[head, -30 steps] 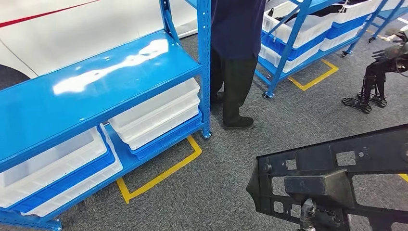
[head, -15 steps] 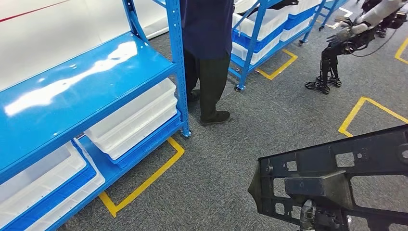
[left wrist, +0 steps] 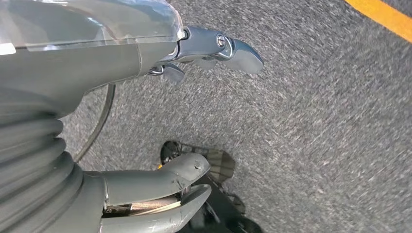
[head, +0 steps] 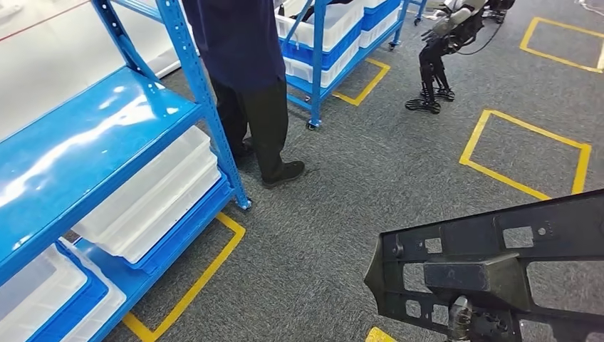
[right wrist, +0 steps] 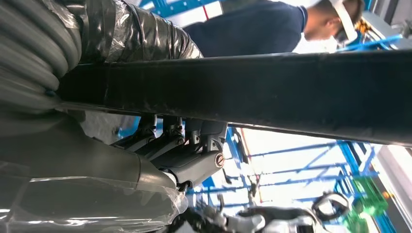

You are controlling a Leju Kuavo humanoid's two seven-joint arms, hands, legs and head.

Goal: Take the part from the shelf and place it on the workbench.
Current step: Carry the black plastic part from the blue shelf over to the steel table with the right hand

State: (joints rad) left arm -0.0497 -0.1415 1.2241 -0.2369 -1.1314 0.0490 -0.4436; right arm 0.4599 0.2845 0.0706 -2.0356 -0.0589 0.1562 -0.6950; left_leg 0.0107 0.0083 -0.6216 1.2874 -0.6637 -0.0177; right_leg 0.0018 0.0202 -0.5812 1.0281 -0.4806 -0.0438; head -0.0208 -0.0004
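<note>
Right hand (right wrist: 165,150) grips the black part (head: 498,263), already off the blue shelf (head: 92,135); left hand (left wrist: 145,121) hangs released. Placing remains.

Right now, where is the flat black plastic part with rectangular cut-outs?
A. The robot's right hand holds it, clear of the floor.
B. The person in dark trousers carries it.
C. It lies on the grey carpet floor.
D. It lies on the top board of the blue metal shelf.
A: the flat black plastic part hangs above the grey carpet in the head view, and in the right wrist view the right hand grips it.
</note>
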